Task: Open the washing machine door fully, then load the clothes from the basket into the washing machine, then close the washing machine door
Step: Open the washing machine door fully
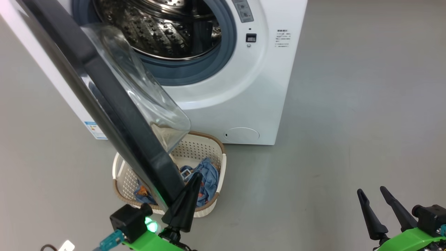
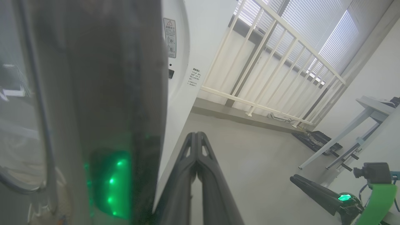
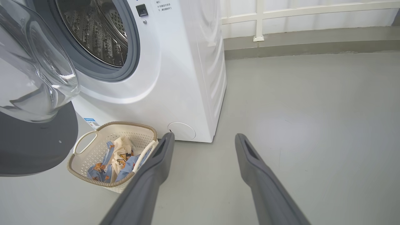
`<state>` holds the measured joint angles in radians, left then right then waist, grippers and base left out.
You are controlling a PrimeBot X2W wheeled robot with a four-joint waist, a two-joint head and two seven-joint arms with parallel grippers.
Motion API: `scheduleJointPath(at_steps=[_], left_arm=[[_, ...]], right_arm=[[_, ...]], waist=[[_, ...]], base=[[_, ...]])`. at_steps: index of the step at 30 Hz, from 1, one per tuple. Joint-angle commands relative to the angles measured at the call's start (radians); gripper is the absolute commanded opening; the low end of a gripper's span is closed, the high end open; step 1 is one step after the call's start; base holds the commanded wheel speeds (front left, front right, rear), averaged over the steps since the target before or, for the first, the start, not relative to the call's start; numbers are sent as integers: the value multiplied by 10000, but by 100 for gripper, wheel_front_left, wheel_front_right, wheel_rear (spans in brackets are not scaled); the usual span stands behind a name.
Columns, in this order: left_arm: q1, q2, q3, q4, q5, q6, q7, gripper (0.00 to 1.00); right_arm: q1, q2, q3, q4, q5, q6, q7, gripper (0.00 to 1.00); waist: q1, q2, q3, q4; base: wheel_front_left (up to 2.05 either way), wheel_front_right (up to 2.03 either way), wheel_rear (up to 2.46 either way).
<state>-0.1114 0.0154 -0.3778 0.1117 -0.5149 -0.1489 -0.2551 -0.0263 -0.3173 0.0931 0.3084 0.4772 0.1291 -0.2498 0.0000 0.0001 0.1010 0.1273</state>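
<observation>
1. The grey floor spreads all round the washer. A white railing lines the wall behind the washer, and a white table stands well apart from it.
2. The door stands open from the washer's left side, with its glass bowl turned toward the steel drum.
3. The basket sits on the floor just in front of the washer, under the door's lower edge. The clothes lie inside it.
4. In the head view the washer's top is cut off, and the door hides part of the basket and clothes.
5. Whether the left fingers touch the door's rim is unclear. They lie just beside it, and a green light reflects in its gloss.
6. The left gripper is pinched together on nothing, pointing up along the door's lower edge above the basket.
7. The right gripper is spread wide and empty. It is held high over bare floor, well to the right of the washer, fingers aimed toward it.
</observation>
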Motion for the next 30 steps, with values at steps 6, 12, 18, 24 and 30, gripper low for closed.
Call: scheduleJointPath(at_steps=[6, 12, 18, 24, 30], left_arm=[[71, 348, 976, -193, 30, 182, -67, 0], [300, 348, 1115, -327, 104, 182, -67, 0], [575, 348, 1368, -570, 185, 233, -67, 0], [877, 348, 1616, -789, 310, 424, -67, 0], [1147, 348, 1882, -1000, 438, 610, -67, 0]], right_arm=[[-256, -302, 234, -263, -103, 16, -120, 100], [-215, -328, 241, -281, -105, 16, -120, 100], [-216, -361, 275, -279, -93, 16, -120, 100], [-189, -342, 284, -282, -102, 16, -120, 100], [-169, -315, 326, -287, -112, 16, -120, 100]], waist=[[0, -1, -46, 258], [0, -1, -80, 498], [0, -1, -69, 782], [0, -1, -82, 1004], [0, -1, -90, 1213]], base=[[0, 0, 0], [0, 0, 0], [0, 0, 0], [0, 0, 0], [0, 0, 0]])
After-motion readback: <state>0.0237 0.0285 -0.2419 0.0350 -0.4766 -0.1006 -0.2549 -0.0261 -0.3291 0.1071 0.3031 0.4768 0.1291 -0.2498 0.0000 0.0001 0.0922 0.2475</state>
